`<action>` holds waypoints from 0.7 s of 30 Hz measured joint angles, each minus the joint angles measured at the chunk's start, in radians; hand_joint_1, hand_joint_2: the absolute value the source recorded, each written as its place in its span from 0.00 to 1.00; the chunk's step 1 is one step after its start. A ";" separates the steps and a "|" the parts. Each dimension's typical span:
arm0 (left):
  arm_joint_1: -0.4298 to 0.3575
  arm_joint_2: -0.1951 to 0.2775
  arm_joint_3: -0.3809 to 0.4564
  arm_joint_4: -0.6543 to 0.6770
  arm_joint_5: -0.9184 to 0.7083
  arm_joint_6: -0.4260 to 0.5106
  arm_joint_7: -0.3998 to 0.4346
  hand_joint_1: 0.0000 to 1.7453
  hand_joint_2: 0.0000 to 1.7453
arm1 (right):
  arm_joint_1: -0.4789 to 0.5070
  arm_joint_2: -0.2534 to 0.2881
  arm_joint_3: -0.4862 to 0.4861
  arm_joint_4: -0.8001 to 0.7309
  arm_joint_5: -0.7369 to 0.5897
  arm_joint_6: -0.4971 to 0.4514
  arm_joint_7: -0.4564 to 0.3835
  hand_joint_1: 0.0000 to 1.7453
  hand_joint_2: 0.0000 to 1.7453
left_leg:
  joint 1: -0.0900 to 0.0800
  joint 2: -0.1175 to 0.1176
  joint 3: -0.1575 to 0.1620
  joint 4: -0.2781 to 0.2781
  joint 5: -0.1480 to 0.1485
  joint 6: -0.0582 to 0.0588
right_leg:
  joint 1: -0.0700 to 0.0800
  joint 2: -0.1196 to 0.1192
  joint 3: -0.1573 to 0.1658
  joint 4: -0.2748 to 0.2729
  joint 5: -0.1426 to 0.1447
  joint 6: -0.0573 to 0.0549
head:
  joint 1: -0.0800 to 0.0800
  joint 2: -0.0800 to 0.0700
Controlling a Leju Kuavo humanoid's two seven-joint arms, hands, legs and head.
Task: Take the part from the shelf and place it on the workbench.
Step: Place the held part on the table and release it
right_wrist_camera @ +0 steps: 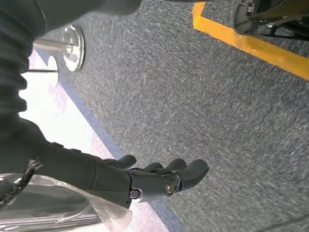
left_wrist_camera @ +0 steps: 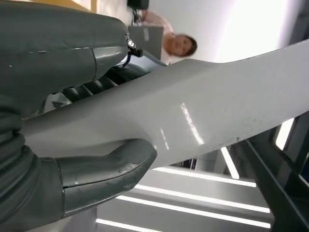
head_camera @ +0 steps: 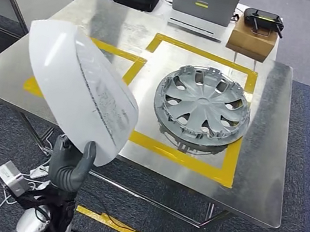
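Part (head_camera: 76,87): white moulded panel, raised at 9 o'clock over workbench (head_camera: 266,171) edge
Left hand (head_camera: 68,167): thumb and fingers clamped on lower rim
Right hand (right_wrist_camera: 153,181): fingers straight, apart, empty
Handling: likely light, stiff, glossy, slippery; grip best kept at rim
Neighbour: wheel cover (head_camera: 202,107) at 3 o'clock

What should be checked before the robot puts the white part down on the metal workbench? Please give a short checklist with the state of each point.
1. Left hand grips the white part at its lower edge: ok.
2. Grip is firm enough: cannot tell.
3. The left yellow-taped zone is free to receive the part: cannot tell, the part hides most of it.
4. Hubcap lies inside the right yellow frame, away from the part: ok.
5. Right hand holds nothing, fingers apart, over the carpet: ok.
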 joint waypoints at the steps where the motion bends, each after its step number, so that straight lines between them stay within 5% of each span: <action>1: -0.031 0.003 -0.002 0.013 0.009 -0.024 0.015 1.00 1.00 | -0.001 0.000 0.010 0.000 0.000 0.003 -0.003 0.00 1.00 | 0.000 -0.001 0.000 0.000 0.000 0.000 | 0.000 0.000 -0.004 0.002 0.014 0.000 | 0.001 0.000; 4: -0.144 0.013 -0.002 0.072 -0.005 -0.066 0.073 1.00 1.00 | -0.006 -0.004 0.044 0.000 0.000 0.014 -0.005 0.00 1.00 | -0.002 -0.002 0.003 0.002 -0.001 -0.003 | 0.001 -0.002 0.074 -0.171 0.115 -0.008 | 0.001 0.000; 6: -0.234 0.019 -0.002 0.136 -0.084 -0.039 0.105 1.00 1.00 | -0.013 -0.007 0.067 0.000 0.000 0.022 0.000 0.00 1.00 | -0.006 -0.002 -0.001 0.006 -0.002 -0.012 | 0.003 -0.001 0.117 -0.259 0.139 -0.015 | 0.001 0.000; 9: -0.373 0.024 -0.014 0.272 -0.266 0.059 0.136 1.00 1.00 | -0.020 -0.008 0.095 0.000 0.000 0.032 0.012 0.00 1.00 | -0.006 -0.001 -0.008 0.009 0.000 -0.029 | 0.003 0.001 0.121 -0.273 0.140 -0.028 | 0.000 0.000; 11: -0.460 0.022 -0.033 0.364 -0.396 0.147 0.160 1.00 1.00 | -0.024 -0.009 0.112 0.000 0.000 0.041 0.020 0.00 1.00 | -0.004 -0.001 -0.024 0.046 -0.025 -0.039 | -0.001 -0.001 0.121 -0.277 0.145 -0.039 | -0.002 0.000; 15: -0.601 0.019 -0.072 0.537 -0.604 0.290 0.232 1.00 1.00 | -0.030 -0.009 0.145 0.000 0.000 0.060 0.030 0.00 1.00 | -0.001 0.000 -0.132 0.275 -0.119 -0.053 | -0.002 -0.001 0.122 -0.277 0.146 -0.048 | -0.005 0.000; 17: -0.653 0.018 -0.089 0.610 -0.661 0.312 0.257 1.00 1.00 | -0.031 -0.009 0.160 0.000 0.000 0.066 0.034 0.00 1.00 | 0.000 0.000 -0.136 0.268 -0.082 -0.051 | -0.002 0.001 0.124 -0.276 0.144 -0.048 | -0.005 0.000; 19: -0.697 0.016 -0.100 0.665 -0.694 0.320 0.271 1.00 1.00 | -0.033 -0.009 0.173 0.000 0.000 0.069 0.037 0.00 1.00 | -0.001 -0.001 -0.087 0.146 -0.004 -0.042 | -0.002 0.003 0.128 -0.276 0.141 -0.045 | -0.005 0.000; 21: -0.738 0.012 -0.107 0.712 -0.733 0.341 0.290 1.00 1.00 | -0.036 -0.009 0.183 0.000 0.000 0.073 0.038 0.00 1.00 | -0.006 -0.001 -0.050 0.046 0.034 -0.031 | 0.001 0.005 0.123 -0.273 0.139 -0.038 | -0.005 0.000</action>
